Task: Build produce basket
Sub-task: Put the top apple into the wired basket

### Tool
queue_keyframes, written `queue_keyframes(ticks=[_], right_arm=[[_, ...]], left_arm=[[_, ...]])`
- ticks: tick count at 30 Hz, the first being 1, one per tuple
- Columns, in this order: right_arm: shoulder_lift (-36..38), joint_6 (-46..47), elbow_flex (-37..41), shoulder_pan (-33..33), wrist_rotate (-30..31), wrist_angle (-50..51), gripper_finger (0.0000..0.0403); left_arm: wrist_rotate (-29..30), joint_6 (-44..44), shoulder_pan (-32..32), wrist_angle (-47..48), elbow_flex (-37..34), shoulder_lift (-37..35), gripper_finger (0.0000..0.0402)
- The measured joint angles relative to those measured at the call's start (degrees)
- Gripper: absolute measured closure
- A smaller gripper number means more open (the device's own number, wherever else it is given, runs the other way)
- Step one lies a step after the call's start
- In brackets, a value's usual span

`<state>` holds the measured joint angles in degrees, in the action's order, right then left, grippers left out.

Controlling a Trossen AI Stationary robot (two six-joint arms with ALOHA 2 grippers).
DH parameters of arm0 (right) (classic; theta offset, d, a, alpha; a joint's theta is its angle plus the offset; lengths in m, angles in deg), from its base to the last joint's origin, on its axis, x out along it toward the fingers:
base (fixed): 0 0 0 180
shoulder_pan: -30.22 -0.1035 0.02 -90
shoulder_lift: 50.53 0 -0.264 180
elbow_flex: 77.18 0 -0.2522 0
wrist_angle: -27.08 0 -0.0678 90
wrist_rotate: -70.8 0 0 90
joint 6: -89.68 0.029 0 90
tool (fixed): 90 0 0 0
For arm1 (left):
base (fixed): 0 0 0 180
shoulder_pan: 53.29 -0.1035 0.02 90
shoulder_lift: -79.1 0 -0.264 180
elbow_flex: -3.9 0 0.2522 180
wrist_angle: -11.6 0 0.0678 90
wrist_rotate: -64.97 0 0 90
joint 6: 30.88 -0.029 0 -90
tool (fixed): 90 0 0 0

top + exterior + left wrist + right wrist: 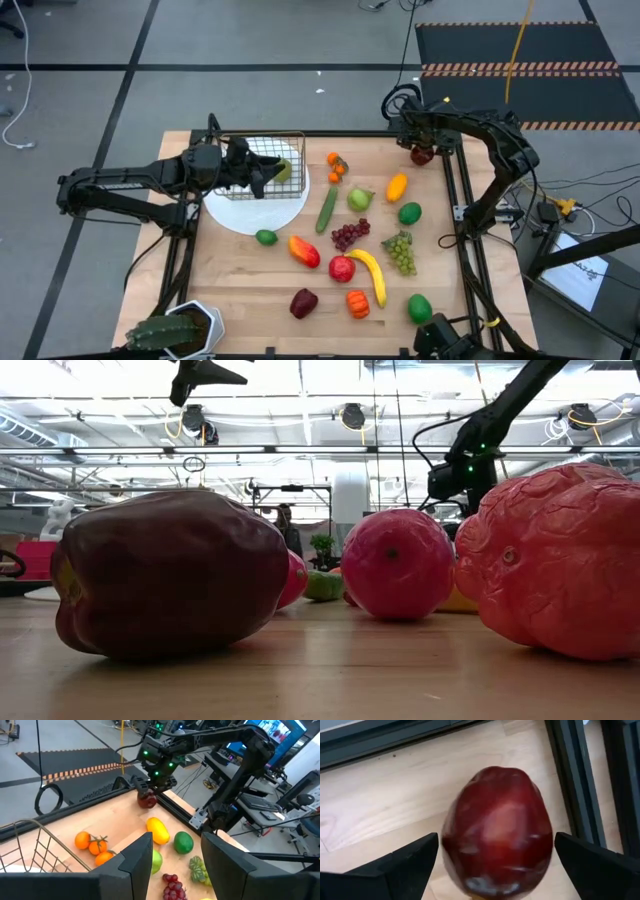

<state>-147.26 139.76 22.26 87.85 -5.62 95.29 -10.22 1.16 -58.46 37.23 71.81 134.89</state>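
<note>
The wire basket (268, 160) stands on a round white plate (255, 205) at the table's far left, with a green fruit (284, 171) inside it. My left gripper (262, 178) hovers over the basket, open and empty (176, 850). My right gripper (422, 148) is at the far right corner, open, with its fingers close on either side of a dark red apple (497, 832) that appears to rest on the table (146, 800). The other produce lies spread over the middle of the table: cucumber (327, 208), banana (370, 275), purple grapes (349, 235).
Tangerines (336, 166), a yellow fruit (397, 187), limes (409, 213), green grapes (401, 252), a red apple (342, 268) and peppers (303, 302) lie right of the plate. A potted plant (175, 330) stands at the near left corner. A black frame rail (570, 780) runs beside the apple.
</note>
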Motion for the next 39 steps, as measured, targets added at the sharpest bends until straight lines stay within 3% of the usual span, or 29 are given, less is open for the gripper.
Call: queue_keyframes(ticks=[13, 19, 29, 39], right_arm=[[0.3, -1.9, 4.6, 1.6, -3.8, -4.3, 0.0011], [0.8, -5.3, 4.9, 1.6, -4.6, -4.8, 0.0041], [6.9, -11.4, 5.1, 1.5, -9.8, -6.7, 0.0046], [20.0, -14.1, 5.1, -3.0, -24.4, -12.8, 0.0047]], left_arm=[[0.0, 0.0, 0.0, 0.0, 0.0, 0.0, 0.0231], [0.0, 0.0, 0.0, 0.0, 0.0, 0.0, 0.0231], [0.1, 1.4, 0.0, 0.1, 0.0, 0.0, 0.0231], [1.3, 3.7, 0.0, 0.0, 0.0, 0.0, 0.0231]])
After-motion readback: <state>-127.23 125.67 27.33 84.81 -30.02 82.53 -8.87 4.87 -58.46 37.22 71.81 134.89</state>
